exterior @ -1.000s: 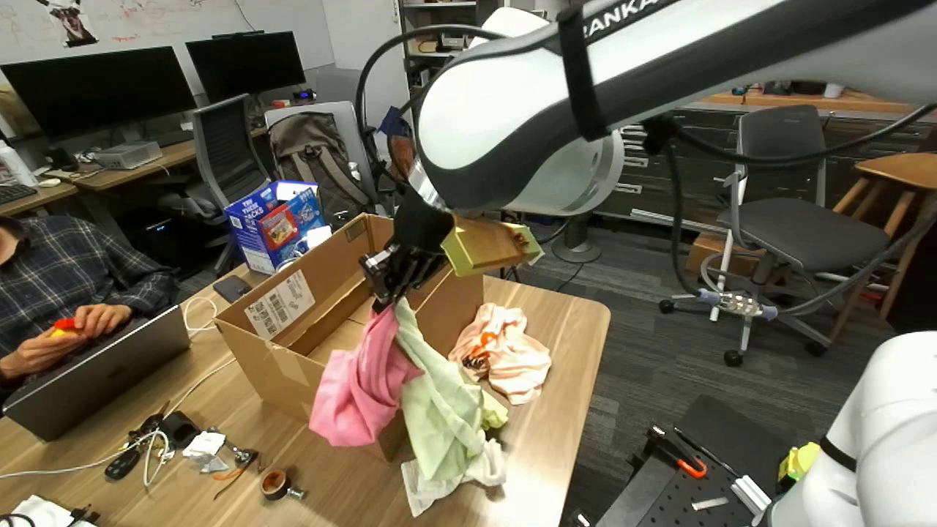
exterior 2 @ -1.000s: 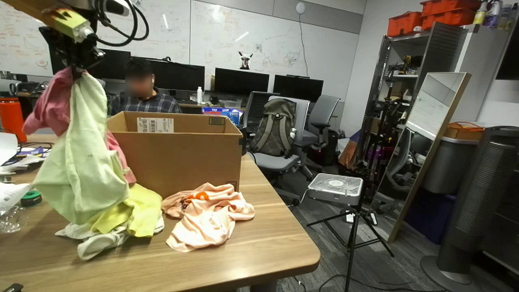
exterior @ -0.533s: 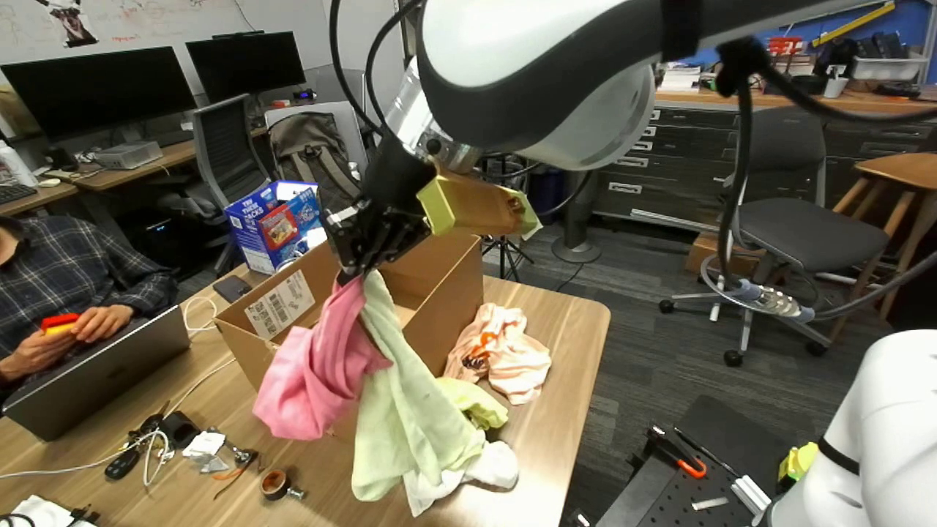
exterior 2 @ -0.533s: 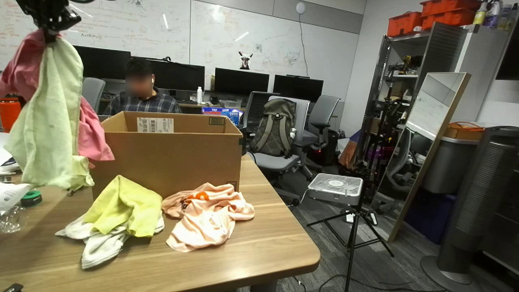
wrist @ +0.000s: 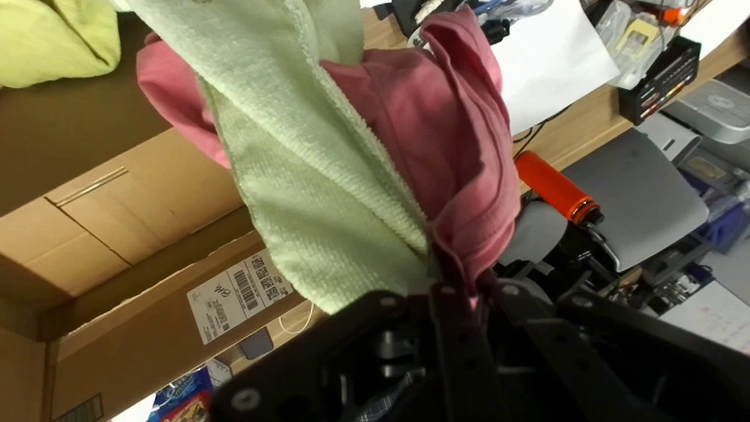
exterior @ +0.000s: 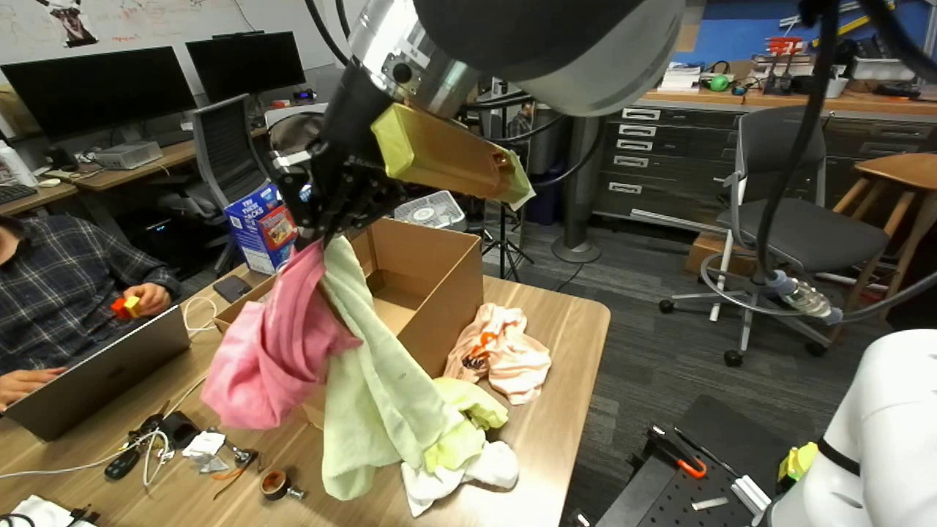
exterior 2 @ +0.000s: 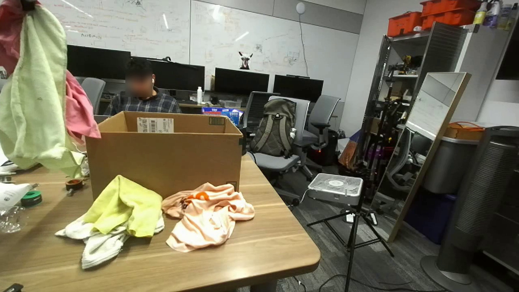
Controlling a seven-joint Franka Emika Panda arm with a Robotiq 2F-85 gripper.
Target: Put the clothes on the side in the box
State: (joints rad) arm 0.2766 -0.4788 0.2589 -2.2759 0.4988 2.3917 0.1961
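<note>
- The gripper's jaws are clamped on the bunched edges of a pink garment and a pale green terry cloth; with two fabrics sharing one pinch, either may slide out.
- Both appear to hang outside the cardboard box, off one end; letting go here would likely drop them on the wooden table.
- Their long tails look a risk at the rim: carried over too low, they could snag, drag the box or end draped half outside.
- A low swing might also sweep the brown tape roll near the box.
- A lime-yellow cloth over a white cloth, and a peach garment, lie beside the box; a trailing hem could disturb them.
</note>
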